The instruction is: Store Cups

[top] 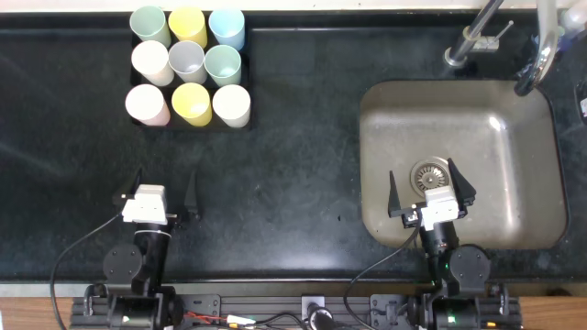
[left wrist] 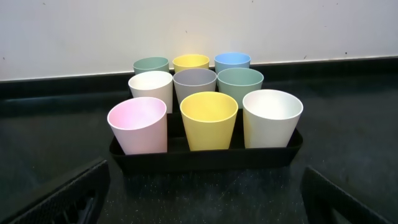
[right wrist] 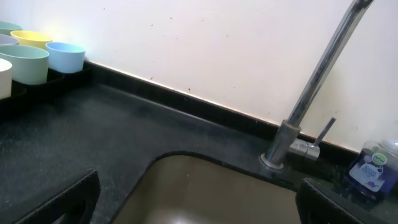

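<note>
Several pastel cups stand upright in a black tray (top: 249, 117) (left wrist: 205, 160) at the back left of the dark counter. The front row holds a pink cup (top: 147, 104) (left wrist: 138, 124), a yellow cup (top: 192, 103) (left wrist: 209, 120) and a cream cup (top: 231, 104) (left wrist: 272, 117). My left gripper (top: 158, 192) (left wrist: 202, 199) hangs open near the front, facing the tray, with nothing between its fingers. Over the sink my right gripper (top: 431, 188) (right wrist: 199, 205) is open and holds nothing. A blue cup (right wrist: 65, 56) is in the right wrist view.
A steel sink (top: 514, 128) (right wrist: 186, 193) is set into the counter at the right, with a tap (top: 477, 35) (right wrist: 311, 106) behind it. A blue soap bottle (right wrist: 373, 169) stands by the wall. Bare counter (top: 303, 156) lies between tray and sink.
</note>
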